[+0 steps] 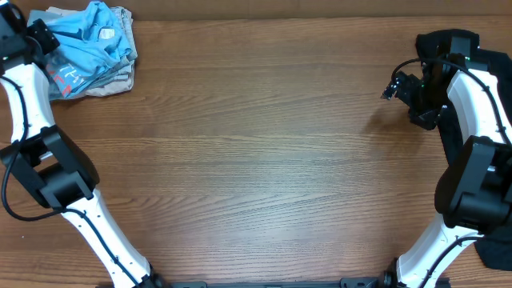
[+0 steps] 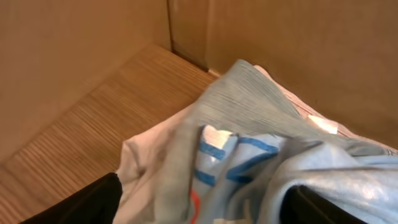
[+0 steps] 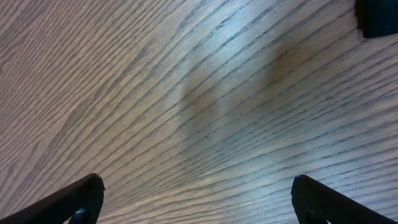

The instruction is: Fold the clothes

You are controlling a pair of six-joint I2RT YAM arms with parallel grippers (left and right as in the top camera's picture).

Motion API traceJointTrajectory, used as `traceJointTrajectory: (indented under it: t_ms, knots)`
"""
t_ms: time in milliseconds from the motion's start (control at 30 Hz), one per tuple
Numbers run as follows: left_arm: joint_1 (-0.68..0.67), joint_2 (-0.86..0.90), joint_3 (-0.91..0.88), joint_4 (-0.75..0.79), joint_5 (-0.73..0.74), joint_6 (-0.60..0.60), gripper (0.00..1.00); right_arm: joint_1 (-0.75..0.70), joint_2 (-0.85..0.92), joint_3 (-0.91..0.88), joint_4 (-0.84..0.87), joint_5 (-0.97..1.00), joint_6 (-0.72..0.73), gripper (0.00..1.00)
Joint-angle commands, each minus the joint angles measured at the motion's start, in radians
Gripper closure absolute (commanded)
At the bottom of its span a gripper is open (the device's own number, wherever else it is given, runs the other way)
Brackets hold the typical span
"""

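Note:
The clothes I can see are a crumpled light sky-blue T-shirt (image 1: pixel 92 44) with white lettering and a red-orange mark, bunched at the table's far left corner. In the left wrist view the T-shirt (image 2: pixel 261 155) fills the lower right. My left gripper (image 1: pixel 40 36) hovers at the pile's left edge. Its jaws (image 2: pixel 205 190) are open, one finger on each side of the cloth, gripping nothing. My right gripper (image 1: pixel 394 86) is open over bare wood at the far right, and nothing lies between its fingers (image 3: pixel 197 183). Black fabric (image 1: pixel 496 254) shows at the lower right frame edge.
A pale beige-white garment (image 1: pixel 112 80) lies under the blue T-shirt, and its fold (image 2: pixel 143 162) shows beside my left finger. Tan walls (image 2: pixel 74 62) close in the table corner behind the pile. The wooden table (image 1: pixel 256 152) stretches between the two arms.

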Motion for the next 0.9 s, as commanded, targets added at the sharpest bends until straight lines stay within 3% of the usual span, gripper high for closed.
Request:
traceJointTrajectory:
  t_ms: [0,433,867]
  knots:
    - [-0.009,-0.032,0.017,-0.006,0.000,-0.008,0.11,0.003,-0.029,0.020,0.005,-0.001,0.007,0.00]
    - [-0.092,-0.044,0.023,0.009,0.325,-0.004,0.13,0.003,-0.029,0.020,0.005,-0.001,0.007,0.00]
    - [-0.172,-0.044,0.023,-0.081,0.277,-0.008,0.20,0.003,-0.029,0.020,0.005,-0.001,0.007,0.00]
